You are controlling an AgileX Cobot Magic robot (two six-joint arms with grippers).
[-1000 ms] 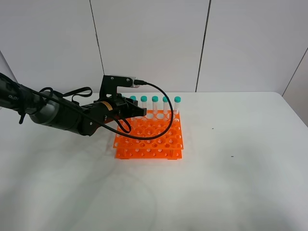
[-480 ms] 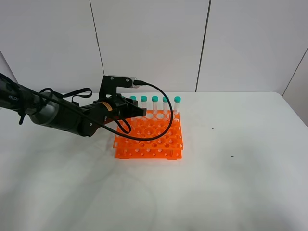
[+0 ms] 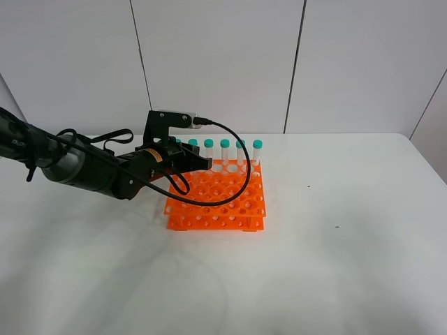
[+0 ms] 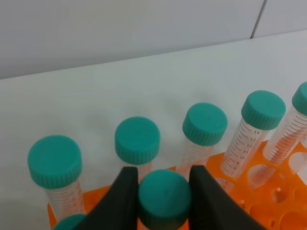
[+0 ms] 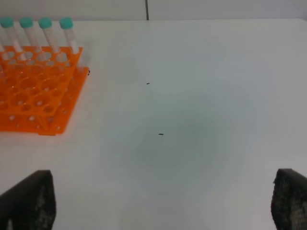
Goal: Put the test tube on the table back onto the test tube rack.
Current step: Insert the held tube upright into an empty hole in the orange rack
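Observation:
My left gripper [image 3: 200,162] hangs over the back left part of the orange test tube rack [image 3: 223,202]. In the left wrist view its two black fingers [image 4: 123,199] are shut on either side of the teal cap of a test tube [image 4: 164,190], which stands upright just in front of the back row of capped tubes [image 4: 204,124]. Whether its tip sits in a hole is hidden. My right gripper [image 5: 159,201] is open and empty over the bare white table [image 5: 192,120], out of the exterior high view.
Several teal-capped tubes [image 3: 225,148] stand along the rack's far row; they also show in the right wrist view [image 5: 45,28]. The left arm's black cable [image 3: 241,164] loops over the rack. The white wall stands behind the table [image 3: 335,265].
My left gripper has stayed in place with the tube. The right gripper has not visibly moved.

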